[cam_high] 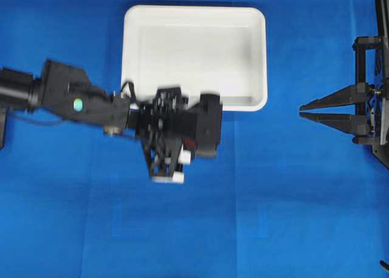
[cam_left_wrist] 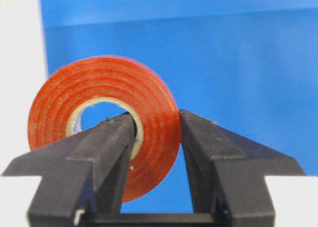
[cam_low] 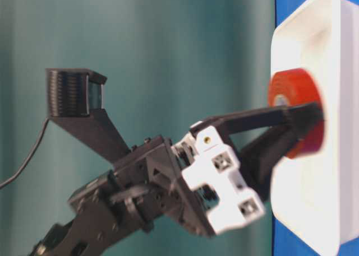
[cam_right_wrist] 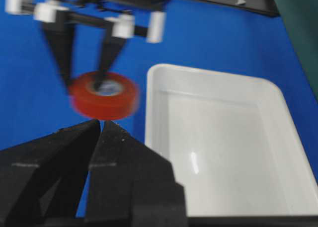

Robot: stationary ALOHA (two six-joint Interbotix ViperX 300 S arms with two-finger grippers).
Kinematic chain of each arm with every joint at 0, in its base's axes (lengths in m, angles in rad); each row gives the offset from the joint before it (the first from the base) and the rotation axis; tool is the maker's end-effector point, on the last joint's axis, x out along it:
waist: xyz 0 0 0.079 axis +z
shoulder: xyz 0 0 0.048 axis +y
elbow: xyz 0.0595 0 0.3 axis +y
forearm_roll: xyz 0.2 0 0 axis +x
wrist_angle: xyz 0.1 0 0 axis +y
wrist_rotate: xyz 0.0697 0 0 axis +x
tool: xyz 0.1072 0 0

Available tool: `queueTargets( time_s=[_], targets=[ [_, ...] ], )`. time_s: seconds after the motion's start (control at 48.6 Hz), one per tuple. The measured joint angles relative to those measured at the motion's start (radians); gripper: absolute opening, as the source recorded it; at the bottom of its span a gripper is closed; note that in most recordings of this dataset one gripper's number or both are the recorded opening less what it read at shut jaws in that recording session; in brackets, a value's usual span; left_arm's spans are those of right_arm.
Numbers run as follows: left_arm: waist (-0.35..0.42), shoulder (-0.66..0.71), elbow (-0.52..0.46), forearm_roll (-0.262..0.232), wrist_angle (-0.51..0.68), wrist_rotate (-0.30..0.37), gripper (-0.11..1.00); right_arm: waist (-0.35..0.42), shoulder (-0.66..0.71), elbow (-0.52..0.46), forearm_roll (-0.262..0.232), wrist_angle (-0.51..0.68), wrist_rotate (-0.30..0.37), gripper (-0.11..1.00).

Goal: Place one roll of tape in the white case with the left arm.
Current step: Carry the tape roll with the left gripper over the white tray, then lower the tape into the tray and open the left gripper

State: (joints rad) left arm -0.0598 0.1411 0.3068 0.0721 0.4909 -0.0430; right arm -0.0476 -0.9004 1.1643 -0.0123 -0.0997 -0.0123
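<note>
One roll of tape (cam_left_wrist: 102, 125) pinched through its wall by the left gripper (cam_left_wrist: 156, 137), beside the white case (cam_high: 194, 56), not over it. Thin grip; may slip during transfer. Right gripper (cam_high: 302, 111) nearly closed, empty.

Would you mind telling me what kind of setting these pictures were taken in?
Probably a robotics lab bench set up for manipulation trials: a plain blue table cover, two black arms facing each other with the left gripper pinching a roll of tape, and one white case as target.

Roll of tape (cam_left_wrist: 102, 125) orange-red, pale core; white case (cam_high: 194, 56) plain white; table cloth (cam_high: 273, 199) blue; left tool (cam_left_wrist: 156, 137) black.
</note>
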Motion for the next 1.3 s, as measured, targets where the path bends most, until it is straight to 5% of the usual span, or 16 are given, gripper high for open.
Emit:
queueTargets(
  time_s=[0.391, 0.761, 0.987, 1.152, 1.295],
  targets=[
    [0.216, 0.055, 0.029, 0.000, -0.069, 0.067, 0.26, 0.000, 0.009, 0.002, 0.000, 0.000, 0.000, -0.11],
    [0.272, 0.153, 0.044, -0.002, -0.140, 0.069, 0.27, 0.002, 0.009, 0.002, 0.000, 0.014, 0.000, -0.11],
    [0.268, 0.152, 0.044, 0.000, -0.161, 0.071, 0.81, 0.002, 0.009, 0.003, 0.000, 0.017, 0.000, -0.11],
    [0.268, 0.117, 0.054, -0.003, -0.149, 0.064, 0.65, 0.000, 0.009, 0.003, 0.002, 0.017, 0.000, -0.11],
    [0.259, 0.017, 0.083, -0.006, -0.132, 0.060, 0.64, 0.002, 0.009, 0.003, 0.002, 0.020, 0.000, -0.11]
  ],
)
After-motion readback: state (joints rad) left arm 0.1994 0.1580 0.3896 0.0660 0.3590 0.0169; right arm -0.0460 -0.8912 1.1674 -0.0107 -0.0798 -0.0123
